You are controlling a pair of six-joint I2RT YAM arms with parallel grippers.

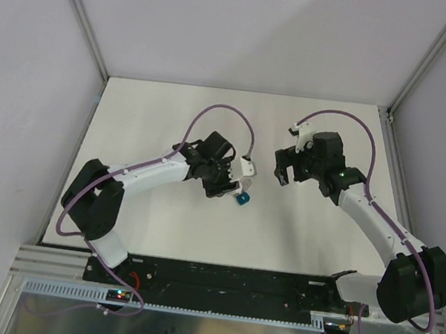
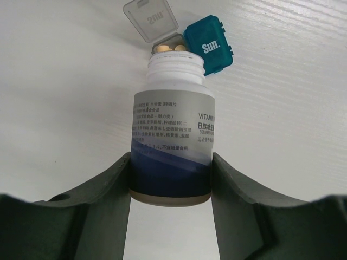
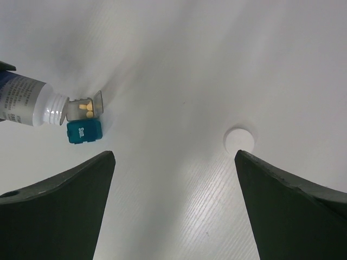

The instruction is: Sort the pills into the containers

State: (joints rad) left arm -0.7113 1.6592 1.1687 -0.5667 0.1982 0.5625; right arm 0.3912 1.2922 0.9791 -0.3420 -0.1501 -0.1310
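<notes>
Our left gripper [image 2: 171, 162] had its jaws clamped on the lower body of the bottle [image 2: 172, 124]. The uncapped mouth was tilted against the containers [image 2: 190, 49] on the table. A few yellow pills [image 2: 172, 48] lay in the open grey compartment [image 2: 162, 49], and the teal compartment [image 2: 209, 50] beside it was shut. To pour well, we judged, we should tip slowly and hold the mouth over grey. Our right gripper [image 3: 173, 160] hung empty with its jaws wide apart, near the cap [image 3: 239, 140].

Robotics lab cell: white table [image 1: 174, 104], plain grey wall panels [image 1: 249, 23], aluminium frame posts [image 1: 81, 13], black mounting rail [image 1: 217, 279].
</notes>
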